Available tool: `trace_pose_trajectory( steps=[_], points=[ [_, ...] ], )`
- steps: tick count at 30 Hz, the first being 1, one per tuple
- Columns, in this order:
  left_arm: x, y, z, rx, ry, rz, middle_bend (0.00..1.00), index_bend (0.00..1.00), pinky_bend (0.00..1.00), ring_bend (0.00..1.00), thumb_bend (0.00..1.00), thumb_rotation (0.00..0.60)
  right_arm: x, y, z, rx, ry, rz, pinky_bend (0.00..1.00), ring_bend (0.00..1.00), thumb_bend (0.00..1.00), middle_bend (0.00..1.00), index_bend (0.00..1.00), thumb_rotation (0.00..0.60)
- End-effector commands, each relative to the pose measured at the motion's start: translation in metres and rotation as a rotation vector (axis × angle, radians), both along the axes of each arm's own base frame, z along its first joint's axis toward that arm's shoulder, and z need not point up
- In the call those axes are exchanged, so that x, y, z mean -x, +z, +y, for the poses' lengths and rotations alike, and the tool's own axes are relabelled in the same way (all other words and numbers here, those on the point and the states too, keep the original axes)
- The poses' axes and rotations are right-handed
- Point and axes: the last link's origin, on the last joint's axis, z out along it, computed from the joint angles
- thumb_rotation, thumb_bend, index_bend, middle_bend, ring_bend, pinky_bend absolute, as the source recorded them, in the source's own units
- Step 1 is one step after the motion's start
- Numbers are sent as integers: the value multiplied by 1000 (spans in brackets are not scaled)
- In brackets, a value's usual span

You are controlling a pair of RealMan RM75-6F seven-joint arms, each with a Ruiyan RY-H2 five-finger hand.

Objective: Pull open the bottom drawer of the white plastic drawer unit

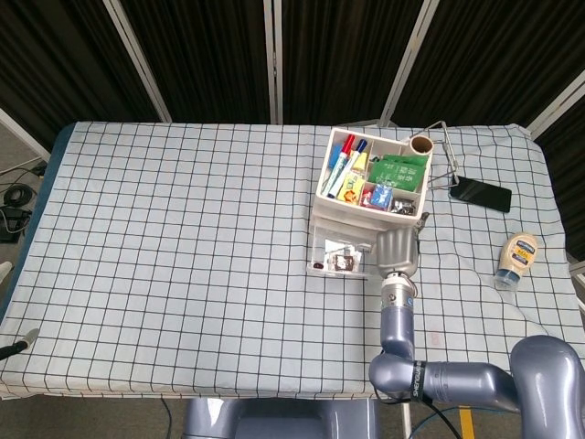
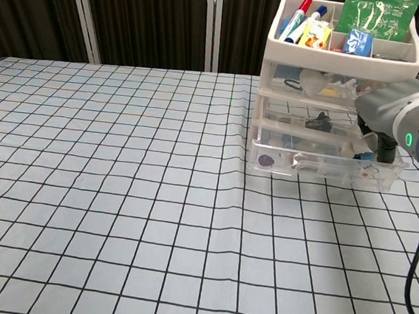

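The bottom drawer (image 2: 320,165) of the light, stiff plastic drawer unit (image 1: 364,215) near the desk's (image 1: 183,274) back right sits partly out, the right robot hand (image 1: 398,248) hooked over its right front corner, where a gentle pull suits best.

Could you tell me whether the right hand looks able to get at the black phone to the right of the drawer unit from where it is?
Probably not directly: the right hand sits at the bottom drawer, and the phone lies off to the right of the drawer unit. It would have to swing over to the unit's right side.
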Motion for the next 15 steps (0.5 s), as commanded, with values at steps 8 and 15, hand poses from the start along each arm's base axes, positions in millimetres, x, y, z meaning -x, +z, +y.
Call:
trace_pose_trajectory(
  steps=[8,15],
  points=[
    [-1,0,-1,1,-4,-3,0,0,0,0,21,600,1,-1,3,-5,2,-10,930,1000,374,1000,551,600],
    [-1,1,-1,1,-5,-5,0,0,0,0,21,600,-1,0,6,-1,11,-12,930,1000,377,1000,566,600]
  ],
)
